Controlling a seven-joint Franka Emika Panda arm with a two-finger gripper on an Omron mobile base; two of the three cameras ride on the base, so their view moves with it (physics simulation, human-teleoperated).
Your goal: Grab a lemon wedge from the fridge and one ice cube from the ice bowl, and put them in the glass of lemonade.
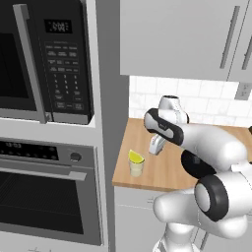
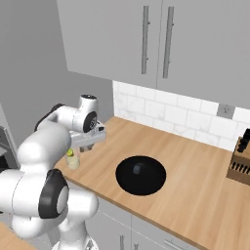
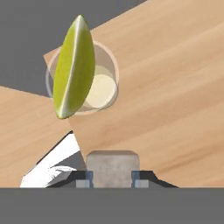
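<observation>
The glass of lemonade (image 1: 136, 169) (image 2: 73, 161) (image 3: 103, 91) stands near the counter's left front corner. A yellow-green lemon wedge (image 1: 135, 157) (image 2: 71, 153) (image 3: 73, 68) rests tilted across its rim. My gripper (image 1: 156, 146) (image 2: 86, 144) (image 3: 113, 180) hovers just behind and to the right of the glass, shut on a pale grey ice cube (image 3: 113, 164) held between its tips. The black round ice bowl (image 2: 152, 183) sits on the counter to the right of the glass. The fridge is out of view.
A microwave (image 1: 47, 59) and a black wall oven (image 1: 44, 192) fill the tall unit left of the counter (image 1: 167, 172). Grey upper cabinets (image 2: 146, 44) hang above. A knife block (image 2: 240, 163) stands at the far right by the tiled wall.
</observation>
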